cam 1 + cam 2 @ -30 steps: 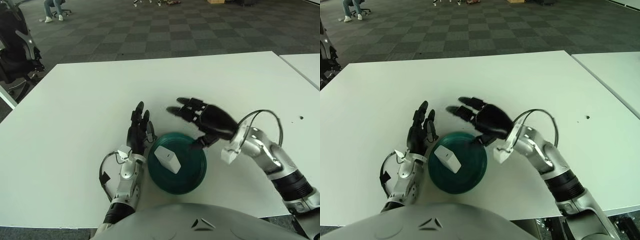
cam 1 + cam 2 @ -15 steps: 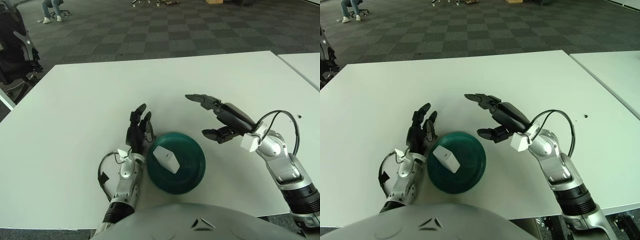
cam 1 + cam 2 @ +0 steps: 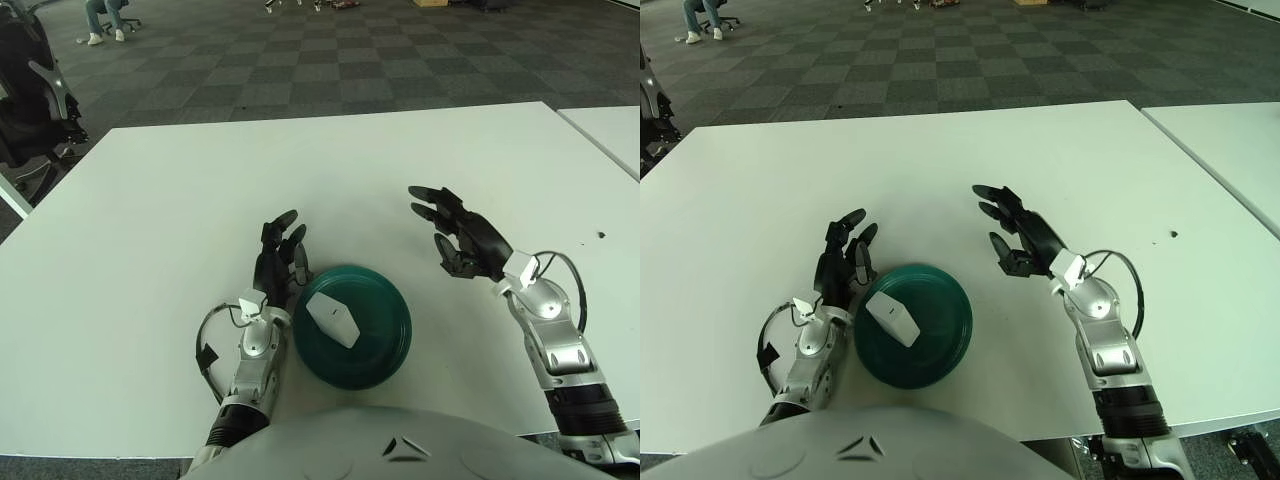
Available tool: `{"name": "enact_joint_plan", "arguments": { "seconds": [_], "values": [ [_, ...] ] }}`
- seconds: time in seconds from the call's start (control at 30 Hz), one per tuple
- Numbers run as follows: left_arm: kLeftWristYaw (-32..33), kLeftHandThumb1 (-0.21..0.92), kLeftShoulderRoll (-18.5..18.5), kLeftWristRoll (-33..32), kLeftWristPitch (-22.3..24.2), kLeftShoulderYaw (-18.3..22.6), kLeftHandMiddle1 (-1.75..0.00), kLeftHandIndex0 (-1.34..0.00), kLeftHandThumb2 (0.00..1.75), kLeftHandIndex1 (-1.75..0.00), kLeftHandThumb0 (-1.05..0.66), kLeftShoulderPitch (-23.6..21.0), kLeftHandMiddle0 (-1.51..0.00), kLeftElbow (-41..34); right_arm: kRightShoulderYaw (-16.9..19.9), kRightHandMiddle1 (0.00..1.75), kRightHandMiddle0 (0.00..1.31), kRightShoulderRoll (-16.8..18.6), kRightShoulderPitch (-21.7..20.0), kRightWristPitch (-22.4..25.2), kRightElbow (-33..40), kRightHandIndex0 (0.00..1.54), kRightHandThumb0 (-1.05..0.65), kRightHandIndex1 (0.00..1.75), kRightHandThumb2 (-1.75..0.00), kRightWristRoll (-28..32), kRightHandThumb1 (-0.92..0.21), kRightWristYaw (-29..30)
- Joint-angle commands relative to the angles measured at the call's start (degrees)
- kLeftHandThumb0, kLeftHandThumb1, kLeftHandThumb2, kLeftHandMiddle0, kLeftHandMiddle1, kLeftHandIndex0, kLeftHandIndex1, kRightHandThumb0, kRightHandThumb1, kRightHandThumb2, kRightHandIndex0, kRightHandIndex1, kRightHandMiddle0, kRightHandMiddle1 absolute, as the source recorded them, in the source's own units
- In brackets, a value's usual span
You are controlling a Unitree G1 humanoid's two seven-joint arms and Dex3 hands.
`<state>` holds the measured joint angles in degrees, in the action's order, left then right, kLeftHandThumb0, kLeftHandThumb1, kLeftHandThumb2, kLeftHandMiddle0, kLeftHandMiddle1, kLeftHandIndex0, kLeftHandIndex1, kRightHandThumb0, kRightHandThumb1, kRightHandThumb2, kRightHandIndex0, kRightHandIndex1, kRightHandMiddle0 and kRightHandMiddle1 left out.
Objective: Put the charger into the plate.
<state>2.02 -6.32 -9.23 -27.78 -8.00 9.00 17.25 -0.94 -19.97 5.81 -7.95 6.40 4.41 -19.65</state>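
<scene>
A white charger (image 3: 333, 319) lies inside a dark green plate (image 3: 385, 328) on the white table, near its front edge. My right hand (image 3: 462, 240) is open and empty, raised above the table to the right of the plate and clear of it. My left hand (image 3: 276, 258) hovers just above the table left of the plate, fingers relaxed and holding nothing. The same scene shows in the right eye view, with the charger (image 3: 892, 318) in the plate (image 3: 945, 328).
The white table (image 3: 200, 190) stretches far and to both sides. A second white table (image 3: 612, 125) stands at the right with a gap between. A dark chair (image 3: 30, 95) stands off the table's left corner.
My right hand has pulled away from over the plate, moving right, fingers still spread. The charger stays in the plate. The left hand has barely moved.
</scene>
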Motion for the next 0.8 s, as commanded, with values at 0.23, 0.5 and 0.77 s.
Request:
{"name": "enact_joint_plan", "arguments": {
  "seconds": [0.23, 0.5, 0.77],
  "values": [
    [-4.6, 0.92, 0.4, -4.8, 8.5, 2.4, -0.47, -0.01, 0.95, -1.05, -0.91, 8.8, -0.34, -2.6, 0.8, 0.81, 0.0, 11.9, 3.9, -4.3, -12.8, 0.37, -0.9, 0.05, -0.82, 0.2, -0.92, 8.9],
    [-5.2, 0.92, 2.9, -2.7, 13.0, 3.7, -0.43, 0.0, 1.02, -0.99, -0.89, 11.7, -0.32, -10.4, 1.1, 0.83, 0.0, 14.8, 4.6, -6.3, -16.4, 0.37, -0.9, 0.04, -0.84, 0.4, -0.92, 10.3],
    [-5.7, 0.92, 2.7, -2.7, 13.7, 5.3, -0.35, 0.0, 1.04, -0.93, -0.89, 12.7, -0.32, -10.3, 0.8, 0.88, 0.0, 16.6, 3.9, -8.5, -20.4, 0.38, -0.93, 0.04, -0.86, -1.1, -0.92, 12.6]
  ]
}}
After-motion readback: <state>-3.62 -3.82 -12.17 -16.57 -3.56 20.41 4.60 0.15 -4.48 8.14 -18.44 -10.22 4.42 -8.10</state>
